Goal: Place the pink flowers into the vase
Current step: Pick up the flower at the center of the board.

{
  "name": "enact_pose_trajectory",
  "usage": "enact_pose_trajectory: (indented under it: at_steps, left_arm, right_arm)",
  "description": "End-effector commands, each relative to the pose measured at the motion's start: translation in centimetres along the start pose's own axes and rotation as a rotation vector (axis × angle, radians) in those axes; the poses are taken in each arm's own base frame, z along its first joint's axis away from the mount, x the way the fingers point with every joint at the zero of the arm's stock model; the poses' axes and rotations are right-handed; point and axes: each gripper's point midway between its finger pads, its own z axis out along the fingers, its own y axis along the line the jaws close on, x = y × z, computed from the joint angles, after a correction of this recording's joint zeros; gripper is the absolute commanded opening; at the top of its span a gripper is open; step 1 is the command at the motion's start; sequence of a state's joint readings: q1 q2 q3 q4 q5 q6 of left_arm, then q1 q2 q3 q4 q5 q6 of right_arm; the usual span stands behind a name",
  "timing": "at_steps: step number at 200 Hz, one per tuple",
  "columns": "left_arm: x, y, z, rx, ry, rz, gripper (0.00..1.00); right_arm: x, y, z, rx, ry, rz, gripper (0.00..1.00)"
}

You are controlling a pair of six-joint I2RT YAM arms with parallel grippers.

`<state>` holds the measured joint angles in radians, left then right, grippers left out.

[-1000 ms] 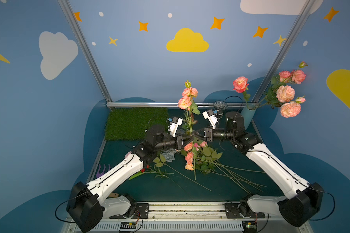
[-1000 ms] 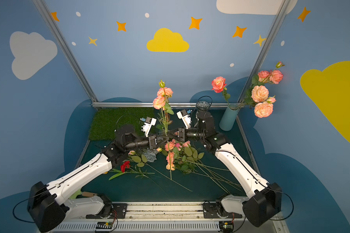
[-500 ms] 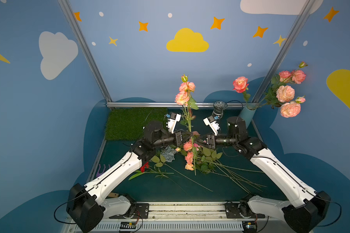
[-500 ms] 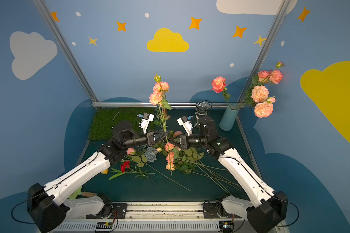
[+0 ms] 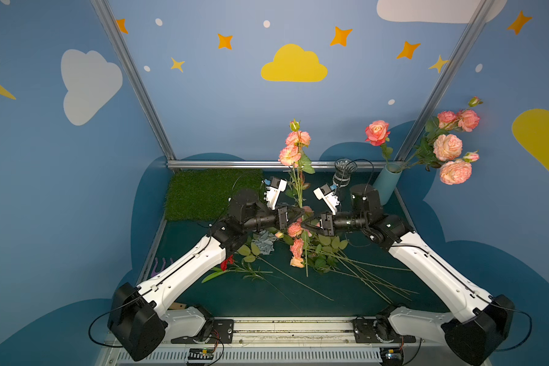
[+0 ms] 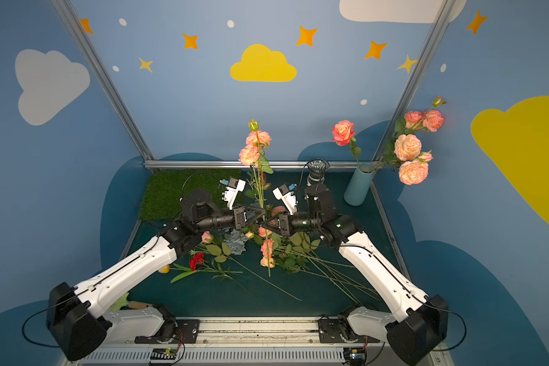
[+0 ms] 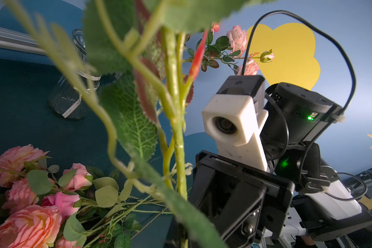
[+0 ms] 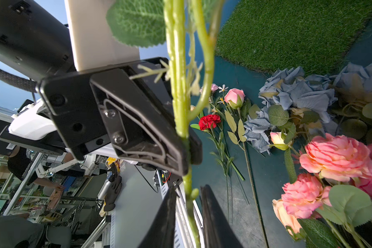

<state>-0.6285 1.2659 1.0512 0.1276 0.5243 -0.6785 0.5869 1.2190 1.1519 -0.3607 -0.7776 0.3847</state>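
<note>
**Handover at the stem: two grippers met tip to tip**

The left gripper (image 5: pixel 299 212) was clamped shut on a rose stem (image 5: pixel 298 190) and held it upright. Its blooms (image 5: pixel 293 147) rode well above the pinch, and the bare tail hung below it. Both forearms lay almost level, wrists stretched out, with the two grippers nose to nose over the pile of pink flowers (image 5: pixel 297 247) directly beneath them.

The right gripper (image 8: pixel 189 206) sat just under the left one's hold. In the right wrist view its jaws stood either side of the stem with a sliver of daylight on each flank, so it was around the stem but not yet biting.

The stem looked light, thin and springy, and smooth plastic that could twist in a pinch. With all the weight up top, it would probably swing if held loosely. The best hold seemed to be the bare stretch right below the left gripper, clear of the leaves and side shoots that could snag.

The vase (image 5: pixel 385 187), already holding pink flowers, stood well apart, out behind the right gripper's wrist.
</note>
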Motion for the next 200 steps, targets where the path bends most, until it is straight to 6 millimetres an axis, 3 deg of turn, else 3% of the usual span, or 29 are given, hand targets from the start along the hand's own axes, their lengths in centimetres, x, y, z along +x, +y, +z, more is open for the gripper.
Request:
enact_pose_trajectory:
  at_steps: [1,23,46,67,79,85,90,101,116,146,200]
  left_arm:
    - [-0.7,-1.3,-0.1,0.036,-0.011,0.031,0.02]
    - [-0.5,-1.5,-0.1,0.041,-0.003,0.030,0.02]
    - [-0.3,-1.5,-0.1,0.039,0.002,0.032,0.02]
    - [-0.4,-1.5,-0.2,0.030,0.002,0.033,0.03]
    - [-0.4,-1.5,-0.2,0.021,0.001,0.034,0.11]
    - [-0.5,-1.6,-0.3,0.019,-0.001,0.036,0.18]
    - [-0.6,-1.6,-0.4,0.014,-0.002,0.039,0.30]
    - [-0.7,-1.5,-0.6,-0.002,-0.010,0.039,0.56]
    - [-0.9,-1.3,-1.1,-0.030,-0.027,0.047,0.68]
    - [-1.1,-0.7,-2.3,-0.096,-0.065,0.062,0.71]
    - [-0.4,2.4,-4.1,-0.242,-0.101,0.060,0.72]
  right_arm:
    - [-0.6,0.4,0.0,-0.007,-0.021,-0.033,0.20]
    - [-0.6,-0.2,0.3,0.011,-0.022,-0.032,0.15]
    - [-0.7,-0.7,0.7,0.017,-0.022,-0.021,0.00]
    - [-0.7,-1.2,0.6,0.042,-0.031,-0.013,0.00]
    - [-0.9,-1.6,0.3,0.081,-0.052,-0.022,0.00]
    - [-1.1,-2.0,0.1,0.110,-0.070,-0.032,0.00]
    - [-1.3,-2.3,-0.2,0.137,-0.086,-0.045,0.00]
    - [-1.8,-3.2,-1.0,0.222,-0.130,-0.066,0.00]
    - [-2.6,-4.5,-2.5,0.346,-0.193,-0.098,0.00]
    - [-5.1,-6.0,-5.7,0.562,-0.317,-0.168,0.00]
    - [-12.1,-5.0,-12.7,0.861,-0.581,-0.297,0.00]
